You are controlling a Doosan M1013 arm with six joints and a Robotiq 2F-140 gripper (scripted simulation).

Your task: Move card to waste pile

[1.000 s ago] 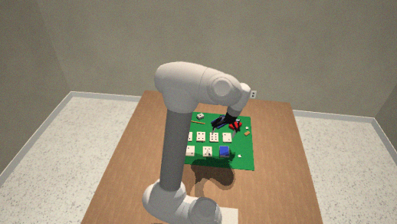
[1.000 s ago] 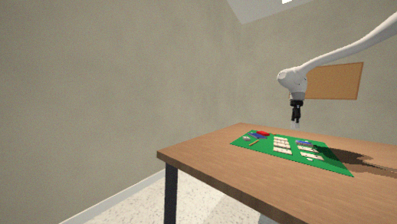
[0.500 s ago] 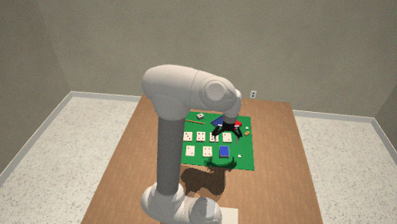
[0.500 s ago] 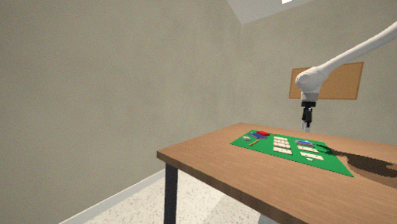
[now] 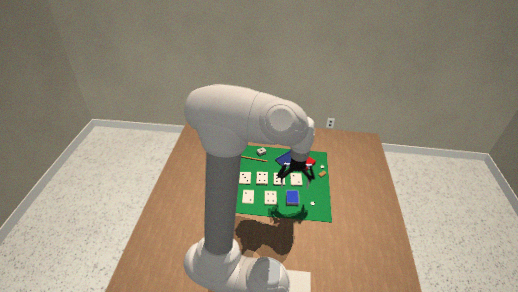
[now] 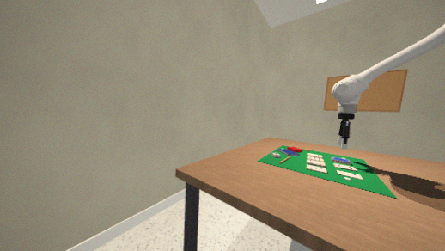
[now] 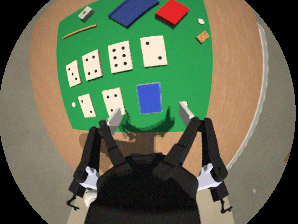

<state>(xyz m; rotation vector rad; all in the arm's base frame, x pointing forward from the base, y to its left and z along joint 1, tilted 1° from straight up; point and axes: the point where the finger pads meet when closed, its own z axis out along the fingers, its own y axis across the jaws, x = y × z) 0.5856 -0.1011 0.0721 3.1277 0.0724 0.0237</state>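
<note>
High above the green mat (image 7: 220, 90) on the table (image 6: 275, 202), my pincer (image 7: 150, 115) spread wide and holding nothing, blue stock (image 7: 149, 98) below, waste pile (image 7: 113, 100) just left.

From the side, there's a wooden table (image 6: 275, 198) with a green mat (image 6: 378, 186) on it. Pale cards (image 6: 316, 162) sit in rows, with a blue-backed card (image 6: 341, 160) next to them and a red block (image 6: 295, 149) at the far end. The white arm (image 6: 387, 64) reaches in, gripper (image 6: 344, 142) hanging above the mat, touching nothing.
</note>
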